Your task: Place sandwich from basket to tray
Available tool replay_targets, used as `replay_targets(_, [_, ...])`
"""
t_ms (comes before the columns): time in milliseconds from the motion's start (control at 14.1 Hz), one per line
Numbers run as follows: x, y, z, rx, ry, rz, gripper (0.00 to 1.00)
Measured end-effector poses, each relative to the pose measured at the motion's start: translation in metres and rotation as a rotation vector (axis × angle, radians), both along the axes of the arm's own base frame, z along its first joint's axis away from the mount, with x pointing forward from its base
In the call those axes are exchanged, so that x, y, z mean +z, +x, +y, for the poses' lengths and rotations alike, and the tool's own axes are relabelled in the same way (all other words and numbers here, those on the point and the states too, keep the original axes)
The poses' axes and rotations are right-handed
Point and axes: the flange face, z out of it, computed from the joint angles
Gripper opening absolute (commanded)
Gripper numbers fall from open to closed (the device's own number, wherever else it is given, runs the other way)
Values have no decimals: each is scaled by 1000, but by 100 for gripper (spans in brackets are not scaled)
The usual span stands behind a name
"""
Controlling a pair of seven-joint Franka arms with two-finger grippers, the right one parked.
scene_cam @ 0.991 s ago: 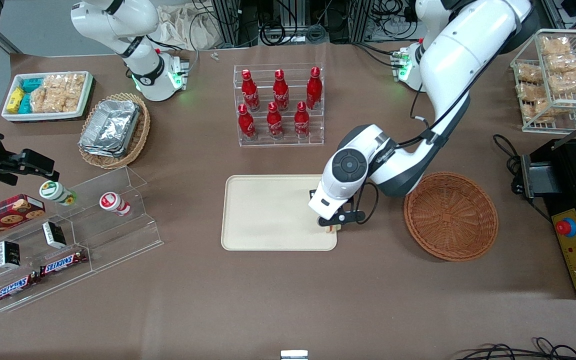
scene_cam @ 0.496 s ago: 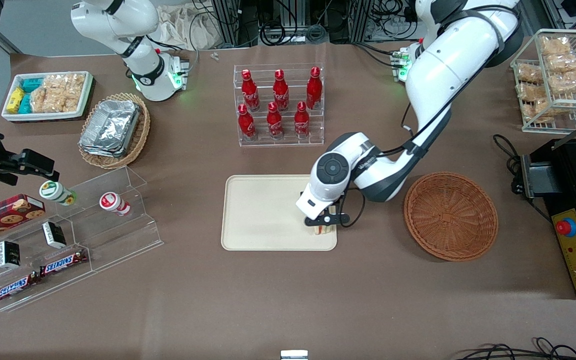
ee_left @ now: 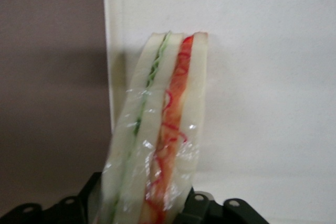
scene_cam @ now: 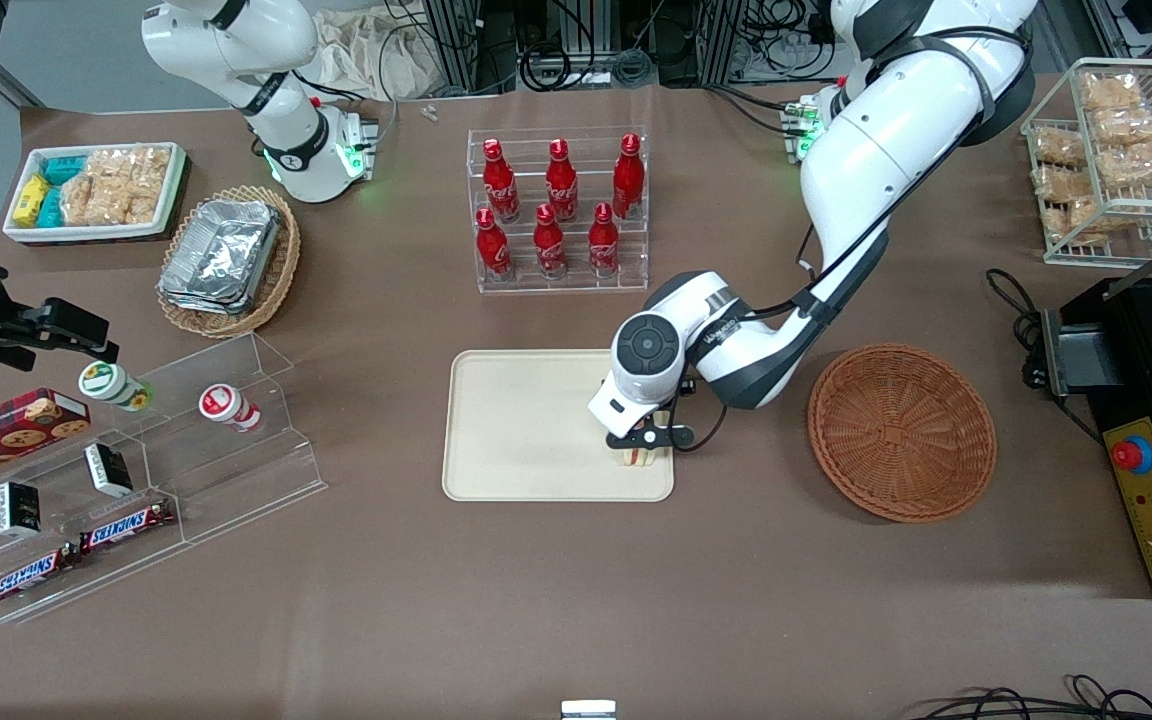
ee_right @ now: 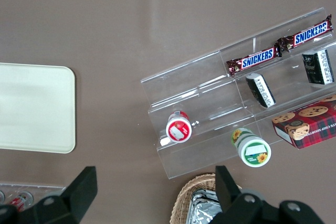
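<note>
While clamped on the sandwich (scene_cam: 639, 458), the left arm's gripper (scene_cam: 641, 447) hangs over the tray (scene_cam: 526, 425), at the tray corner nearest the front camera on the basket's side. Wrist view: sandwich (ee_left: 157, 129) stands on edge between the gripper's black fingers (ee_left: 191, 211), green layer on one side, orange-red on the other, clear wrap over the bread. Its green-side slice sits right at the tray (ee_left: 262, 77) rim, brown table (ee_left: 52, 77) showing just beside it. Cannot tell if the sandwich bottom touches the tray floor.

Most of the tray is bare cream surface, wide open toward the parked arm's end. Basket (scene_cam: 902, 432) sits on the table toward the working arm's end, apart from the tray, a strip of bare table between them, nothing in it. Bottle rack (scene_cam: 558, 210) with red bottles stands farther from the front camera than the tray, gap of table between. Acrylic shelf (scene_cam: 151, 470) with snacks lies well apart toward the parked arm's end. Table (scene_cam: 576, 590) between tray and front camera is open brown surface.
</note>
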Motion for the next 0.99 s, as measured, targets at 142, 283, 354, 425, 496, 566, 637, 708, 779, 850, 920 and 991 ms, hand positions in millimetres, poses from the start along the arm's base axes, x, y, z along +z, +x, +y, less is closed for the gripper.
replay_targets(142, [24,1,-1,-3,16,-11,100])
replay_targets(283, [56,-2,1,-2,53,-18,99])
replay_targets(354, [75,-1,3,14,49,-21,99])
replay_targets(425, [95,2,7,47,26,-15,99])
replay_targets(496, [114,8,15,84,0,-4,98])
replay_targets(566, [131,15,26,109,-22,4,97])
replay_targets(637, [146,20,35,120,-33,2,95])
replay_targets(708, [158,22,41,126,-37,-6,95])
replay_targets(779, [168,23,46,132,-37,-18,96])
replay_targets(850, [177,25,51,142,-33,-32,96])
replay_targets(920, [186,30,62,168,-27,-40,99])
replay_targets(991, [196,38,82,190,-25,-43,99])
